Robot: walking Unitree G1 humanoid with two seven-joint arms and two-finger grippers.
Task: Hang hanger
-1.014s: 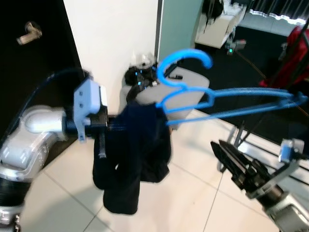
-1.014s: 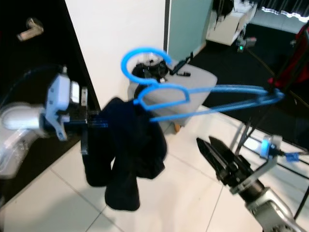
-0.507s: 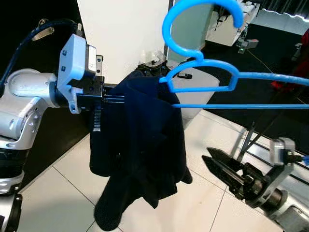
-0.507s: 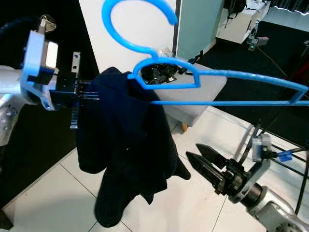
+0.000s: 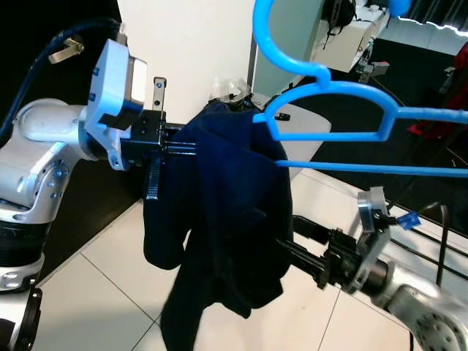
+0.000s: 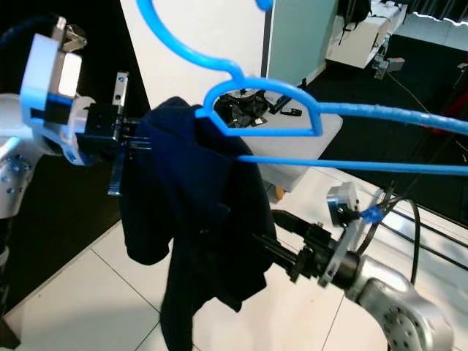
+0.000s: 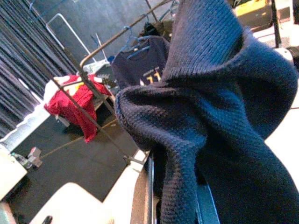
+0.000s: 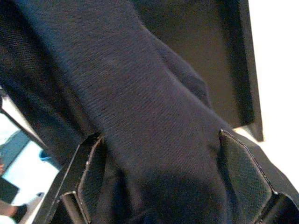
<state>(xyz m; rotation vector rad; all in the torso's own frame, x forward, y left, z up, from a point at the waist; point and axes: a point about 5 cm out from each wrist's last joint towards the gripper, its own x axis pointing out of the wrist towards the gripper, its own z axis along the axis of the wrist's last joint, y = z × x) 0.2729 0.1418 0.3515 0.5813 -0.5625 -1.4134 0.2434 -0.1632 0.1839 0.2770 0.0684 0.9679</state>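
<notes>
left hand (image 5: 172,142) at 9 o'clock is clenched on the dark navy garment (image 5: 227,219), which drapes off the blue hanger (image 5: 344,110) stretching toward 3 o'clock above the white tiled floor (image 5: 95,292). right hand (image 5: 292,248) reaches in from 4 o'clock, fingers (image 8: 243,172) spread either side of the hanging cloth, touching it.

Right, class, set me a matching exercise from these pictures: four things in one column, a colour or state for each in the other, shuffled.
Things:
1. hanger
2. garment
3. left gripper
4. right gripper

States:
A. open, fingers either side of the cloth
B. dark navy, hanging bunched
C. bright blue
D. holding the cloth beside the hanger

Pairs: 1-C, 2-B, 3-D, 4-A
</notes>
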